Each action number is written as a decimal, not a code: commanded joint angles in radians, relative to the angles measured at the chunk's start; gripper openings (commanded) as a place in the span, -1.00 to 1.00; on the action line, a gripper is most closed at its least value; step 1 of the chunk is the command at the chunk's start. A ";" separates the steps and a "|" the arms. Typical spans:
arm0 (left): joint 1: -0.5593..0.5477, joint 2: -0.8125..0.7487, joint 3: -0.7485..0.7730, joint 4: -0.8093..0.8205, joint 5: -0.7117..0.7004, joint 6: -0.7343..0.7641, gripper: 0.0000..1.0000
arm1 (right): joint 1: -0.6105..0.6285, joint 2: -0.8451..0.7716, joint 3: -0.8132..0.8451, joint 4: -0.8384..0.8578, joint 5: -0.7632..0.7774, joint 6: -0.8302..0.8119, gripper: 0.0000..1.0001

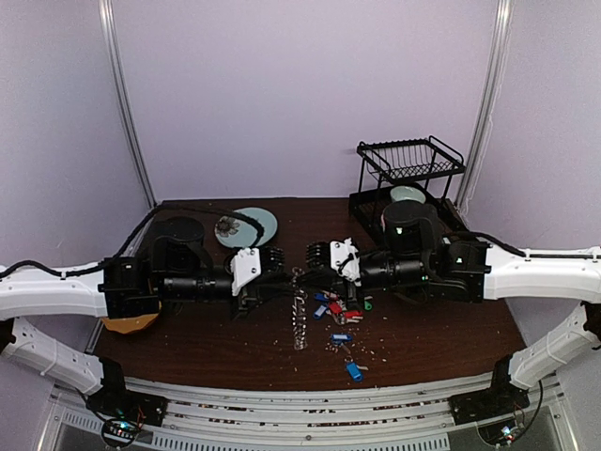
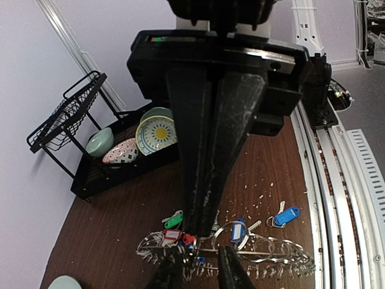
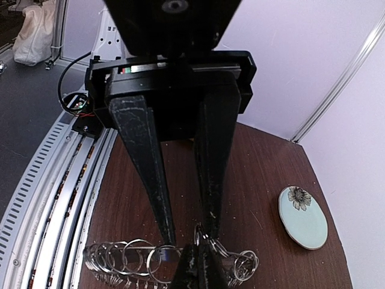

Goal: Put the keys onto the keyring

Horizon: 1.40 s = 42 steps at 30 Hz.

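The keyring (image 1: 300, 315) lies stretched front to back at mid-table, a coil of wire loops fringed with small keys (image 2: 283, 253) (image 3: 126, 259). My left gripper (image 1: 285, 271) (image 2: 197, 251) stands open, its fingers straddling the ring's far end. My right gripper (image 1: 315, 257) (image 3: 197, 250) faces it, shut on small loops of the keyring there. Tagged keys (image 1: 340, 308) lie just right of the ring: a green one (image 2: 173, 221), two red ones (image 2: 157, 236) and blue ones (image 2: 238, 230) (image 2: 286, 215). Another blue-tagged key (image 1: 353, 370) sits near the front edge.
A black wire dish rack (image 1: 408, 178) (image 2: 90, 150) holding patterned bowls stands at the back right. A pale blue plate with a flower (image 1: 246, 225) (image 3: 302, 217) lies at the back left. A yellow-orange disc (image 1: 131, 324) shows under the left arm. Metal rails run along the front edge.
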 commanded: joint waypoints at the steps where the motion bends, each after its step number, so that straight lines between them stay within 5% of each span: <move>1: 0.004 0.006 0.037 0.028 -0.013 -0.005 -0.67 | 0.013 -0.031 0.047 0.015 0.010 -0.012 -1.00; 7: 0.004 0.021 0.046 0.008 -0.051 0.001 -0.74 | 0.015 -0.033 0.051 0.012 0.013 -0.016 -1.00; 12: 0.004 0.020 0.042 -0.004 -0.079 0.008 -1.00 | 0.016 -0.037 0.054 0.003 0.021 -0.019 -1.00; 19: 0.004 -0.014 0.006 0.053 -0.104 0.032 -1.00 | 0.011 -0.049 0.045 -0.005 0.042 0.028 -1.00; 25: 0.004 -0.060 -0.043 0.125 -0.090 0.135 -1.00 | -0.094 -0.151 -0.066 -0.022 -0.086 0.323 -0.03; 29: 0.007 -0.096 -0.092 0.188 -0.089 0.162 -1.00 | -0.144 -0.204 -0.190 -0.057 0.012 0.578 0.10; 35: 0.023 -0.111 -0.109 0.196 -0.023 0.166 -1.00 | -0.146 -0.160 -0.227 -0.302 0.393 0.814 0.06; 42: 0.024 -0.097 -0.100 0.192 0.032 0.131 -1.00 | -0.090 0.040 -0.133 -0.574 0.448 0.985 -0.20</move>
